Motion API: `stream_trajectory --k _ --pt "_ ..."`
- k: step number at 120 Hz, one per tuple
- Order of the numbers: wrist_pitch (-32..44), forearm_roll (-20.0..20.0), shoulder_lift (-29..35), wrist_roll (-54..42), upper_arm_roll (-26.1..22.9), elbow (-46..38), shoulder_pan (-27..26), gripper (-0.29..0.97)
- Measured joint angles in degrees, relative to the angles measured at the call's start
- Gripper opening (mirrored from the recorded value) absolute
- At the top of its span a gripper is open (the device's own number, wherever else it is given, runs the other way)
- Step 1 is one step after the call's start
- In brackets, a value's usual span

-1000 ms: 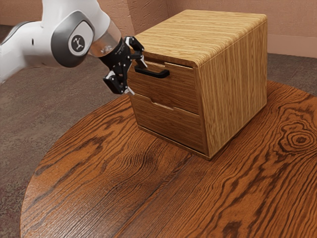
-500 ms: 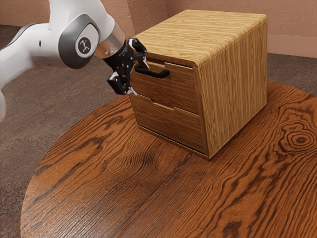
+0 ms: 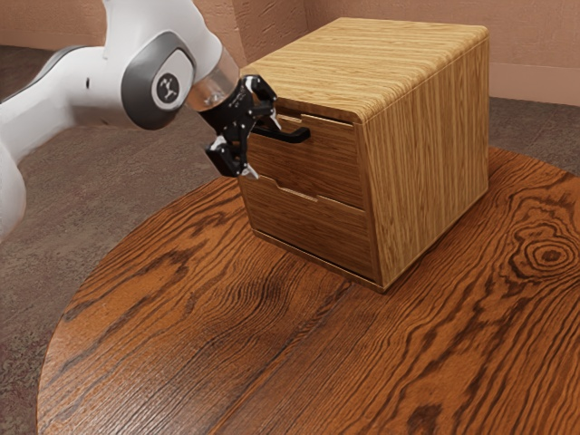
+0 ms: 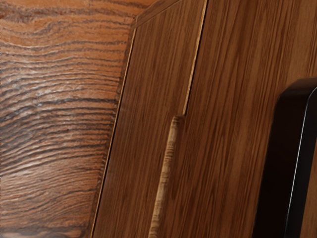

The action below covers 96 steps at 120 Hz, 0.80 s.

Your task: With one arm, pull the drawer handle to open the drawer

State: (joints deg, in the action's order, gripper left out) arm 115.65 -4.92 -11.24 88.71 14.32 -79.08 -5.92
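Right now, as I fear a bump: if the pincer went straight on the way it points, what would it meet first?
Most likely the handle, whose near end lies just ahead of the pincer; right behind it is the top drawer's front. Depth is unclear, so this is a guess.

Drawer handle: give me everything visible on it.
The handle is a glossy black bar, level across the upper drawer front, standing off it on bent ends. That drawer looks shut. The gripper is open at the bar's end on the exterior view's left, one finger above, one below; contact can't be judged.
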Motion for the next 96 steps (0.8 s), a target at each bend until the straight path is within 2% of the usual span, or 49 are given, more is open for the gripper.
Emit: stream_trajectory --k 96 --pt "4.0 0.1 4.5 0.4 0.6 -7.5 -1.2 0.68"
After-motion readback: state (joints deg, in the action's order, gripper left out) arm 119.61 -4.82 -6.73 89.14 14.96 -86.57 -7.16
